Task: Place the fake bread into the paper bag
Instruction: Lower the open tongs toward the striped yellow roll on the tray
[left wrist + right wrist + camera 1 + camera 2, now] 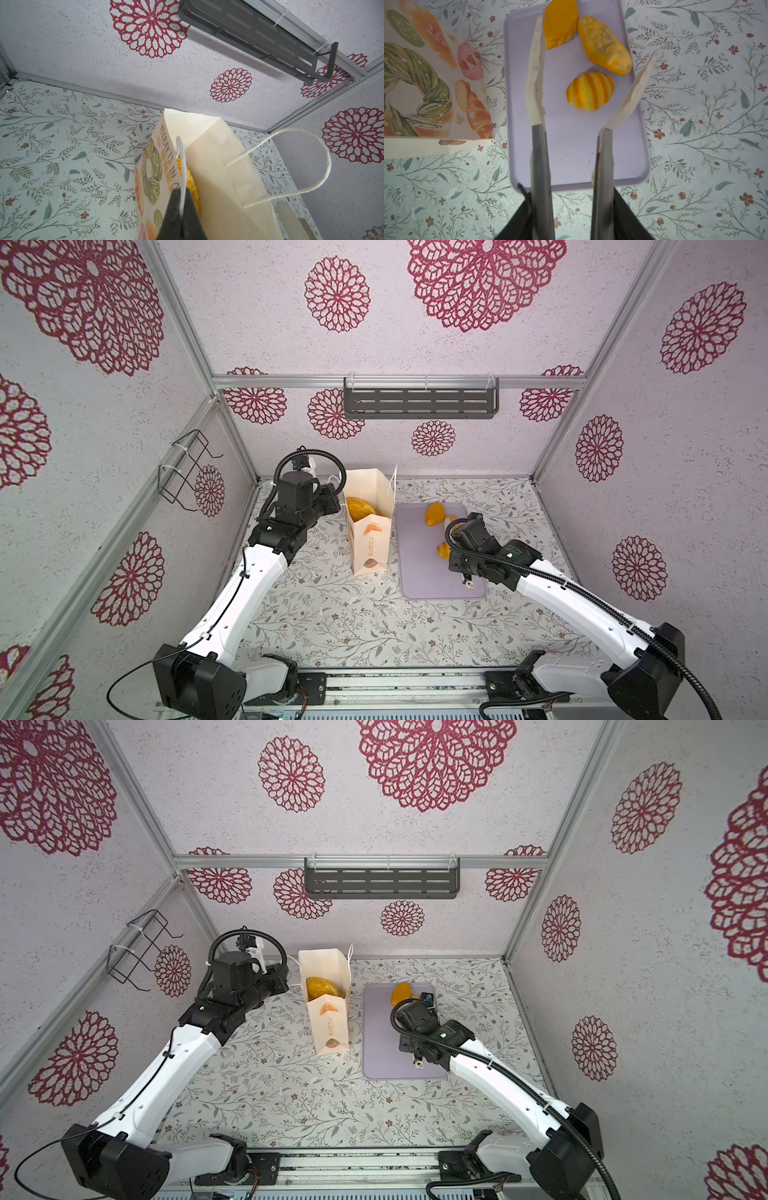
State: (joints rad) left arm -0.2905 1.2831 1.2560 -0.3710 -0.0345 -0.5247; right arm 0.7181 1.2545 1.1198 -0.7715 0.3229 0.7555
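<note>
Left pincer (181, 194) pinched closed, right pincer (593, 52) parted.

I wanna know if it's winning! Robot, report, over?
Left gripper shut on paper bag handle. Right gripper open over ribbed roll. Two more breads on tray; nothing blocking.

Both top views look down from the front edge of the table (332, 626) (nearly alike); close wrist cameras share the paper bag (218, 166).

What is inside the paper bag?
Inside the paper bag, one golden-brown fake bread shows through the open top. Anything beneath it is hidden by that bread and the bag walls.
</note>
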